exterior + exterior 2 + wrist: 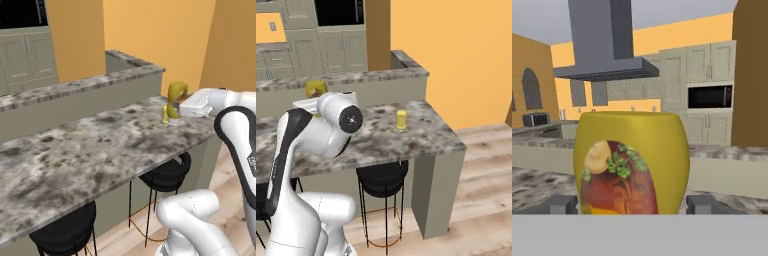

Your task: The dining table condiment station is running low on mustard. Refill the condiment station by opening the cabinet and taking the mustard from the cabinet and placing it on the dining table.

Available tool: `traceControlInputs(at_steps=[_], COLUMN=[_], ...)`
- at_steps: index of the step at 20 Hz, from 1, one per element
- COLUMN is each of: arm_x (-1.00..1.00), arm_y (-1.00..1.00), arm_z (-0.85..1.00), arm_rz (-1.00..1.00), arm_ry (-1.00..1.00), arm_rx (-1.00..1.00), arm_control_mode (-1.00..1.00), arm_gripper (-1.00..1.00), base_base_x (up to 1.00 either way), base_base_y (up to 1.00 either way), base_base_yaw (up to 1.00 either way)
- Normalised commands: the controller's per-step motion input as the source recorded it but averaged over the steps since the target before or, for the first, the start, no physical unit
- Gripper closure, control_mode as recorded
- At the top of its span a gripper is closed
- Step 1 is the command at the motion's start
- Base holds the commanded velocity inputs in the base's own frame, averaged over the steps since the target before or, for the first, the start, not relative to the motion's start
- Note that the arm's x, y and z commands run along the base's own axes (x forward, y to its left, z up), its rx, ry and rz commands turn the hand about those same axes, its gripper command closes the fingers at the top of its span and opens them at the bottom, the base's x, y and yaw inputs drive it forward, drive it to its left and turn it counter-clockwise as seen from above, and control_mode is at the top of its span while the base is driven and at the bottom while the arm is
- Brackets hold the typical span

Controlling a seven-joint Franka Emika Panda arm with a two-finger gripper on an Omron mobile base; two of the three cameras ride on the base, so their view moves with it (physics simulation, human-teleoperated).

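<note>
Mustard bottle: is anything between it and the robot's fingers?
Nothing visible. The mustard is held right between the fingertips of the gripper, one on each side, over the dining table.

Kitchen — range hood (pixel 604 45), microwave (pixel 709 96), stools (pixel 167 175).

The dining table (pixel 75 155) has a mottled grey-brown stone top with a raised back ledge (pixel 80 87) along its far side. The mustard (pixel 175 102) is held upright in the air above the top, in front of the ledge. A small yellow jar (pixel 401 120) stands upright on the top, near the table's end.
</note>
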Motion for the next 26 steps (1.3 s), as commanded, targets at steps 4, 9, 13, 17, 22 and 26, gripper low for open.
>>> traceControlInputs(at_steps=[4,9,13,17,22,26], arm_x=[0.66,0.46,0.42,0.64,0.74,0.64], arm_y=[-0.14,-0.23,-0.29,-0.03,0.00,-0.03], arm_z=[-0.96,-0.80,-0.66,-0.57,-0.51,-0.48], arm_rz=[0.31,0.24,0.07,0.00,0.00,0.00], arm_ry=[0.00,0.00,0.00,0.00,0.01,0.00], arm_rx=[0.03,0.00,0.00,0.00,0.00,0.00], arm_control_mode=[-1.00,-1.00,-1.00,-1.00,-1.00,-1.00], arm_gripper=[1.00,1.00,1.00,1.00,1.00,1.00], base_base_x=[0.00,0.00,0.00,0.00,0.00,0.00], base_base_y=[0.00,0.00,0.00,0.00,0.00,0.00], base_base_yaw=[0.00,0.00,0.00,0.00,0.00,0.00])
